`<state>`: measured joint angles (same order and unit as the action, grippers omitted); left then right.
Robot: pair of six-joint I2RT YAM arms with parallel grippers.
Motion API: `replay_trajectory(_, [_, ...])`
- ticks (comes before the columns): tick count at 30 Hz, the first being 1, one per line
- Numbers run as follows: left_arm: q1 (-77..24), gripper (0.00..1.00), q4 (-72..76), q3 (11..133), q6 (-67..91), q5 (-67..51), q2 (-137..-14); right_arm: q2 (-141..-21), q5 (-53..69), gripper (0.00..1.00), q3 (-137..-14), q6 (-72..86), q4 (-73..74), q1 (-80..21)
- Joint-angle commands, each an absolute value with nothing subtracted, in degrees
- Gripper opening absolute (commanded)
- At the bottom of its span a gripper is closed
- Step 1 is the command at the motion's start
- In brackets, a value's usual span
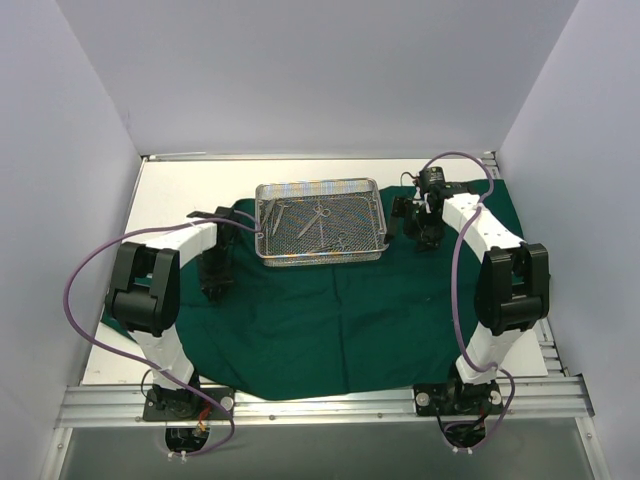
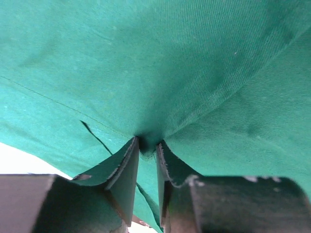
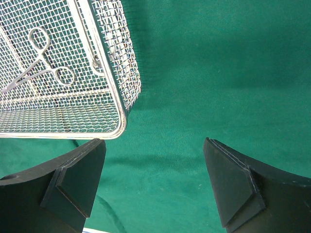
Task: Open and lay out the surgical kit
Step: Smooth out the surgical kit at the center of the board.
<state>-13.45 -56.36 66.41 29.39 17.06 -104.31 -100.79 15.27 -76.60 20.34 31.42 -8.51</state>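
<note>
Green cloth (image 1: 330, 330) lies spread over most of the white tabletop (image 1: 180, 190), reaching from the near rail to the far side. A wire tray (image 1: 320, 256) stands on its far middle part. Thin steel tools (image 1: 318, 215) lie loose on the tray's mesh floor. The right wrist view picks out one pair of forceps (image 3: 43, 68) with ring handles, lying flat near the tray's right wall.

The left pincer (image 1: 215, 290) points down at the left part of the cloth, to the left of the tray's near left corner and apart from it. In its own view the left pincer (image 2: 147, 145) has its fingers drawn almost together. A small pucker of the cloth (image 2: 194, 73) is caught between their tips, and creases run out from that spot. A strip of bare tabletop (image 2: 19, 158) shows past the cloth's edge.

The right pincer (image 1: 428, 240) hangs just beside the tray's right wall. Its wrist view shows the right pincer (image 3: 153, 145) spread wide with nothing between the fingers. Flat cloth (image 3: 218, 73) lies below, and the tray's rounded corner (image 3: 124, 104) sits just beyond the finger (image 3: 73, 179) on the left of that view.
</note>
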Motion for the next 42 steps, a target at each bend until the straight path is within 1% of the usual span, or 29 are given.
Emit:
replay_trajectory(1, [-13.4,0.28,-57.8,69.6,29.3,19.2,-103.2,-99.0,15.4,0.84,-76.6,20.0,32.6,-8.6])
replay_trajectory(4, [-13.3,0.25,-58.1,70.2,28.9,19.4,-103.2,-99.1,15.4,0.84,-76.6,20.0,32.6,-8.6])
replay_trajectory(8, [-12.6,0.17,-58.0,70.9,28.4,19.2,-103.6,-99.2,15.4,0.84,-76.7,20.0,32.7,-8.6])
replay_trajectory(9, [-12.4,0.08,-58.1,71.3,28.3,19.2,-103.8,-99.3,15.4,0.84,-76.7,20.0,32.9,-8.6])
replay_trajectory(10, [-12.2,0.04,-57.9,71.5,27.9,19.2,-104.1,-99.3,15.3,0.84,-76.9,20.0,32.9,-8.6])
replay_trajectory(11, [-11.9,0.02,-57.9,71.8,27.7,19.2,-104.1,-99.4,15.2,0.84,-76.9,19.9,33.0,-8.6])
replay_trajectory(18, [-7.1,0.02,-58.5,76.9,23.9,21.3,-105.7,-100.0,15.0,0.84,-77.3,20.0,33.2,-8.6])
replay_trajectory(22, [-2.4,0.02,-60.0,84.7,19.5,26.3,-109.9,-101.4,15.1,0.84,-78.6,20.2,33.8,-8.6])
replay_trajectory(27, [5.2,0.02,-58.5,99.3,14.9,32.9,-115.5,-103.1,15.0,0.84,-81.1,20.8,34.8,-8.7])
replay_trajectory(28, [7.6,0.02,-58.3,101.9,13.8,34.0,-117.9,-103.5,14.8,0.84,-81.8,21.0,34.8,-8.7])
replay_trajectory(31, [10.2,0.02,-56.3,113.3,10.3,35.8,-124.0,-104.5,14.5,0.84,-82.4,21.2,34.4,-8.7])
replay_trajectory(32, [11.1,0.02,-55.9,116.4,9.6,38.2,-125.9,-104.8,14.4,0.84,-82.5,21.1,34.2,-8.5])
replay_trajectory(33, [11.4,0.03,-55.8,123.0,8.8,39.3,-127.6,-105.5,14.4,0.84,-82.4,21.2,34.0,-8.3])
replay_trajectory(34, [11.8,0.14,-55.7,126.1,7.0,40.2,-131.3,-107.0,15.0,0.84,-82.4,21.7,33.7,-8.0])
replay_trajectory(36, [12.2,0.4,-56.3,131.5,5.9,42.1,-134.4,-108.6,17.6,0.84,-83.0,22.7,33.6,-6.5])
replay_trajectory(37, [12.4,0.44,-56.4,135.5,4.6,41.9,-136.5,-109.4,18.0,0.84,-83.5,23.4,33.5,-6.4])
replay_trajectory(39, [12.7,0.55,-58.6,138.8,5.6,41.0,-137.5,-110.3,17.3,0.84,-85.9,23.5,33.8,-6.4])
replay_trajectory(40, [12.7,0.66,-58.5,139.1,6.1,40.1,-137.3,-111.2,17.0,0.84,-86.9,23.6,34.4,-6.4])
replay_trajectory(42, [11.6,0.71,-56.7,137.3,6.2,36.3,-135.8,-112.1,16.7,0.84,-89.8,23.7,35.4,-6.3])
